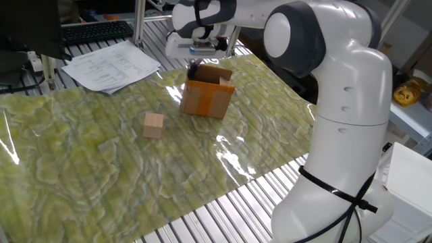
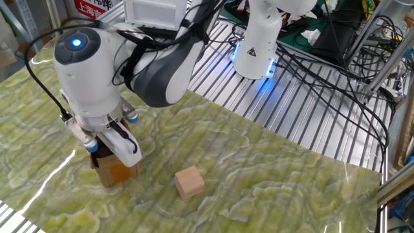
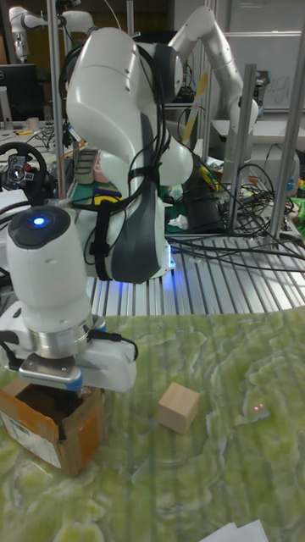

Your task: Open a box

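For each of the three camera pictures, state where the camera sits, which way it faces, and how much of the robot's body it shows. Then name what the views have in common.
One fixed view: raised, beside the base, looking across the mat; shows the base column and arm reaching to the box.
The other fixed view: high, opposite the base, looking down; shows the wrist and hand over the box.
Tall fixed view: raised, facing the base; shows the whole arm.
Shared: all three show the box and the wooden cube.
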Available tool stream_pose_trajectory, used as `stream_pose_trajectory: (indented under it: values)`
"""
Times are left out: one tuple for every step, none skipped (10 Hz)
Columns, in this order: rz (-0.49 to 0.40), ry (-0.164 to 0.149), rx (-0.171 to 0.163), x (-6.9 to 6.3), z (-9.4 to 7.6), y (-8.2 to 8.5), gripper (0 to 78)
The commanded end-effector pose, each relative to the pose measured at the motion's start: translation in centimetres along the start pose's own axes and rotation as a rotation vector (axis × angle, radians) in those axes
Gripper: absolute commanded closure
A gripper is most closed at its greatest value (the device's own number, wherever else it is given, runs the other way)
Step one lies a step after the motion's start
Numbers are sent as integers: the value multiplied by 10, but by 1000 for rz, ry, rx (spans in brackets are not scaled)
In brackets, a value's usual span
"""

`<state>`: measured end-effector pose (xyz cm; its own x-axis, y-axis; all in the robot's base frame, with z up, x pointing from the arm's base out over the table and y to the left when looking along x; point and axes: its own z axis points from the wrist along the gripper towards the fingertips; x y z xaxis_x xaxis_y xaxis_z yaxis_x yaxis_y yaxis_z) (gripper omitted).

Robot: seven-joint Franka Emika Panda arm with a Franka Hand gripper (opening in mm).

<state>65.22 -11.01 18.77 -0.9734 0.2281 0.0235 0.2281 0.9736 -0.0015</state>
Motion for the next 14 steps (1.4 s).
stream_pose_trajectory:
  values:
    - [90,-4,-20,-15,-18,28,776]
    - [102,-1,-23,-16,-20,33,776]
    - [115,1,-24,-17,-23,38,776]
    - [125,-2,-25,-17,-22,42,776]
    - [127,-10,-24,-16,-18,43,776]
    - [125,-26,-28,-16,-9,43,776]
    - [123,-38,-31,-16,-1,42,776]
    - [120,-45,-34,-16,6,40,776]
    - [121,-52,-38,-16,11,39,776]
    - [125,-55,-39,-16,12,39,776]
    - [132,-56,-39,-16,12,40,776]
    - [138,-59,-39,-17,11,41,776]
    - [138,-60,-39,-17,11,41,776]
    - [137,-64,-35,-16,11,41,776]
